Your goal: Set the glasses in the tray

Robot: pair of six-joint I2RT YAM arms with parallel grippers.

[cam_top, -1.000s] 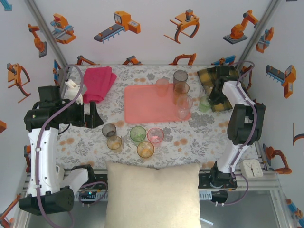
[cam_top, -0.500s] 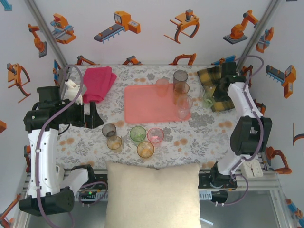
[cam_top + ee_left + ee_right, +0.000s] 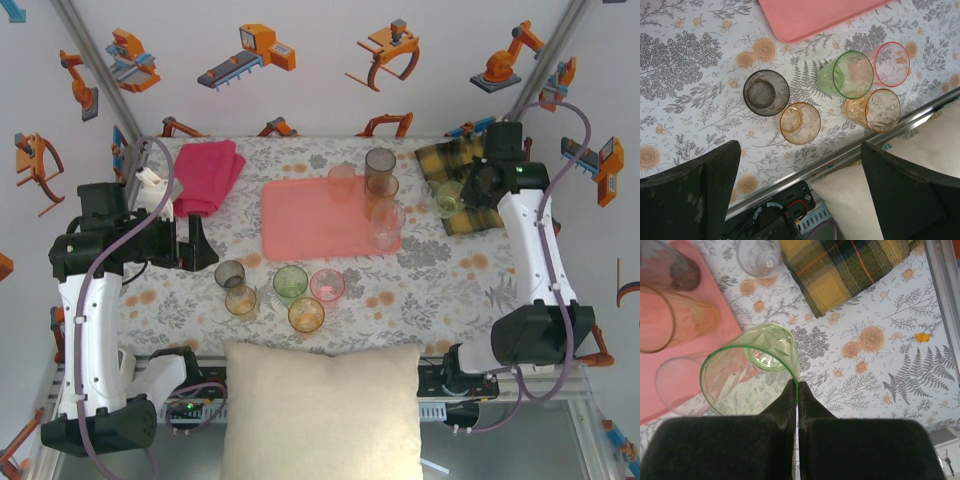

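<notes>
My right gripper [image 3: 798,385] is shut on the rim of a green glass [image 3: 750,375], holding it in the air just right of the salmon-pink tray [image 3: 730,325]. From above, that gripper [image 3: 459,196] and glass [image 3: 446,199] hang over the plaid cloth. On the tray [image 3: 310,220] stand a pink [image 3: 342,181], a grey [image 3: 380,162], an amber [image 3: 382,188] and a clear glass [image 3: 388,222]. Several more glasses stand in front of it: grey [image 3: 766,92], amber [image 3: 800,122], green [image 3: 850,75], pink [image 3: 888,64], amber [image 3: 877,109]. My left gripper [image 3: 196,243] is open above the table's left side.
A plaid cloth [image 3: 460,165] lies at the back right and a folded magenta towel [image 3: 208,175] at the back left. A clear glass [image 3: 759,257] stands on the table beside the plaid cloth. A cream pillow [image 3: 320,405] lies along the near edge.
The right arm has risen and swung back-right, lifting the green glass off the table beside the tray. The left arm has not moved.
</notes>
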